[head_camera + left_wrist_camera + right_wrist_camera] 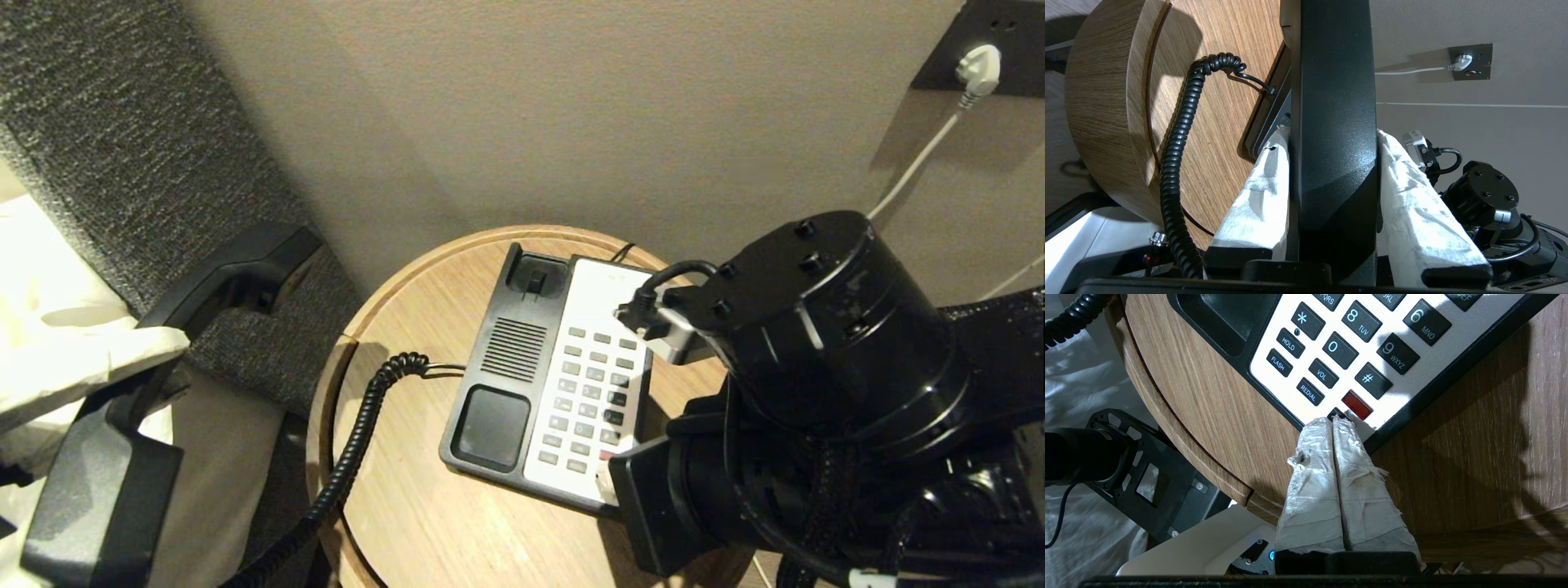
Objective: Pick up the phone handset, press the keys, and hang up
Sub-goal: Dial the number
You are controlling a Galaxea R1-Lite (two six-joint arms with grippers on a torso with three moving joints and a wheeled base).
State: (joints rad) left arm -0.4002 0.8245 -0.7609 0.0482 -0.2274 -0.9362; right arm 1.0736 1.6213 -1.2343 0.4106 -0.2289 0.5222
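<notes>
Handset [1333,122]: glossy black plastic. Table [424,506]: matt wood grain. Claw fingers [1327,469]: rough white wrap.

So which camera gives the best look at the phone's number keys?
The right wrist view: the keys fill it, labels readable. The head view shows the whole keypad, small and partly behind the right arm. The left wrist view hides it behind the handset.

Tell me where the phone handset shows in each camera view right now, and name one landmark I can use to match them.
Head view: the phone handset is at the left edge, lifted off the table, beside the grey panel.
Left wrist view: handset fills the centre, clamped in the left gripper.
Right wrist view: not in it; the shut right gripper is at the phone base.
Shared landmark: the coiled cord.
</notes>
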